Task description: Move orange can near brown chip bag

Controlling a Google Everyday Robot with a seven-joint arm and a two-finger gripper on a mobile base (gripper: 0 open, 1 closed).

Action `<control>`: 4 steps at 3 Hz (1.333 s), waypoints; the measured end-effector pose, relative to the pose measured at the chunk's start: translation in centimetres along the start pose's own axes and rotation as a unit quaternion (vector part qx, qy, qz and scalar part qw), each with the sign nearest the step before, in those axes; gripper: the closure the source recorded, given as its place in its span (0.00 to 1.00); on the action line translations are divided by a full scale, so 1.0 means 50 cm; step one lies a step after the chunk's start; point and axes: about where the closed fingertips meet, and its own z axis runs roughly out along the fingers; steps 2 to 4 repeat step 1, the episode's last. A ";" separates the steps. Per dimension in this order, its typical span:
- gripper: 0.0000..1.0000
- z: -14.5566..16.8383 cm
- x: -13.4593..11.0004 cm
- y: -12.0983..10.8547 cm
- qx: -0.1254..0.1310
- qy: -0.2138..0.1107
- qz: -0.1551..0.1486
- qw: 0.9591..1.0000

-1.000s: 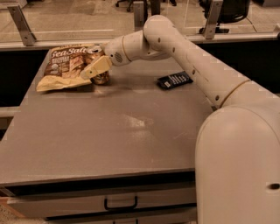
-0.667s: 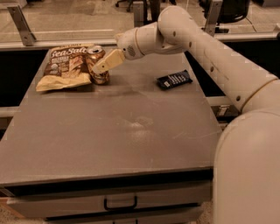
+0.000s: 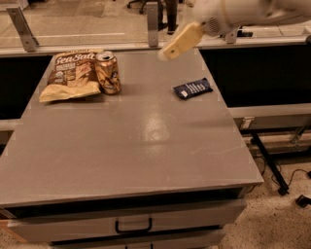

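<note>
The brown chip bag (image 3: pixel 72 77) lies flat at the far left of the grey bench (image 3: pixel 146 151). White lettering across its dark brown top reads "Sea Salt". Below that is a smaller printed panel that cannot be read, and its near edge is tan-cream and crinkled. The orange can (image 3: pixel 107 73) stands upright right against the bag's right edge. Its silver top with the pull tab faces up, and the dark markings on its side form no legible word. Farther right, near the bench's far right edge, a small dark blue wrapper (image 3: pixel 193 88) lies flat and slightly askew. It carries lines of white print too small to make out.

The white arm (image 3: pixel 243 12) enters from the top right corner and reaches leftward over the far edge of the bench. Its tan claw (image 3: pixel 171 48) slants down and to the left from the wrist and hangs in the air above the far middle of the bench, touching nothing. The claw carries nothing, but whether it is set wide or narrow cannot be told.

The can is well apart from the claw, to its left and lower, standing on the bench surface. The blue wrapper lies nearer to the claw, below it and slightly to the right. A drawer with a dark handle (image 3: pixel 133 226) runs along the bench's near front.
</note>
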 end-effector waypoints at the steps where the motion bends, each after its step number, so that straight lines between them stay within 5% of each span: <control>1: 0.00 -0.018 -0.014 0.003 0.003 0.000 -0.007 1.000; 4: 0.00 -0.018 -0.014 0.003 0.003 0.000 -0.007 1.000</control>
